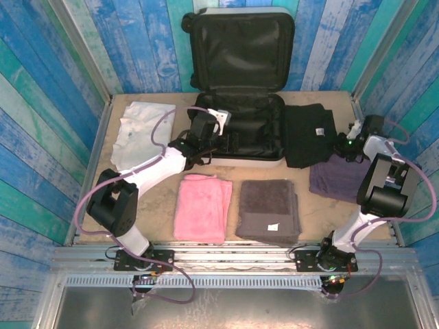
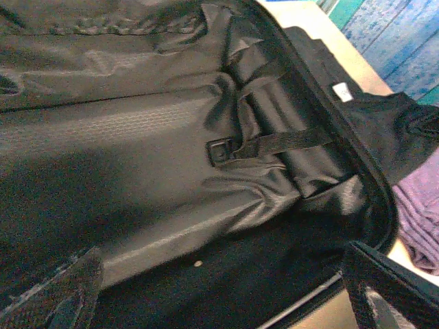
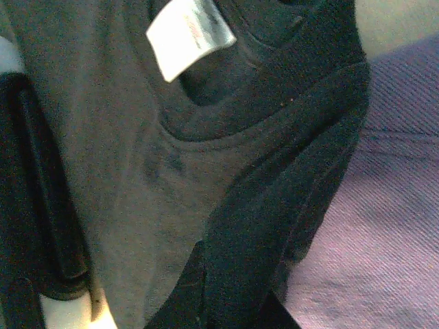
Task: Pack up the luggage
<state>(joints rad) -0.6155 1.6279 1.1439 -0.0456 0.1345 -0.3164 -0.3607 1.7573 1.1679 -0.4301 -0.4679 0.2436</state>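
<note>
The luggage point(image 1: 241, 162) lies open at the back middle of the table, its lid upright against the wall, and its black lining point(image 2: 137, 137) and a buckle strap point(image 2: 274, 142) are bare. My left gripper point(image 1: 225, 130) hovers over the lower half, open wide point(image 2: 226, 298) with nothing between its fingers point(image 2: 65, 295). A folded black garment point(image 1: 309, 137) with a white tag point(image 3: 188, 31) lies right of the luggage. My right gripper point(image 1: 341, 145) sits at that garment's right edge, shut point(image 3: 233, 305) on a fold of the black cloth point(image 3: 137, 171).
A white shirt point(image 1: 140, 133) lies at the left. A pink towel point(image 1: 202, 205) and a grey towel point(image 1: 269, 211) sit near the front. A purple cloth point(image 1: 336, 179) lies under the right gripper point(image 3: 391, 205). Blue plank walls close in the table.
</note>
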